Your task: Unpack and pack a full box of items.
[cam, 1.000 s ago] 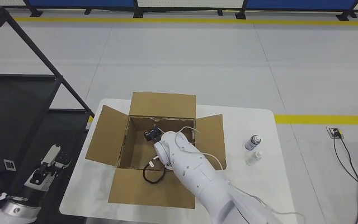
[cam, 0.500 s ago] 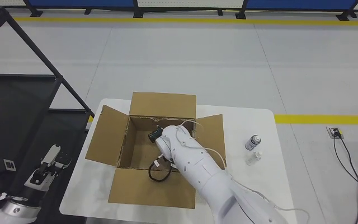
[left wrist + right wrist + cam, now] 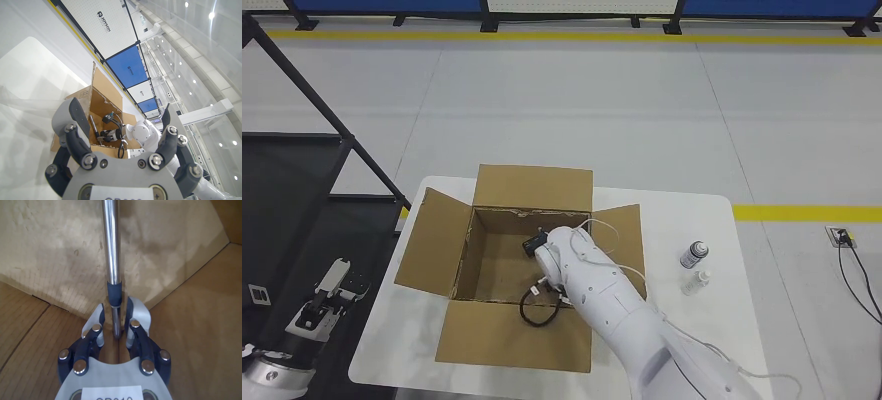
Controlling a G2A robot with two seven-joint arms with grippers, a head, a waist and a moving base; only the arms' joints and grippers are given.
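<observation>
An open cardboard box stands on the white table, flaps spread. My right arm reaches down into it. Inside, a shiny metal rod with a dark band leans against the box wall. My right gripper is at the rod's lower end, open. Its fingers stand on either side with small gaps. The left wrist view shows the same rod and right gripper in the box. My left gripper is open and holds nothing, off the table's left side.
Two small bottles stand on the table right of the box. A black cable loop hangs from the right arm over the front flap. A black metal frame rises to the left of the table.
The right arm has shifted to the right inside the box, and its cable loop has swung with it. The left arm has stayed still.
</observation>
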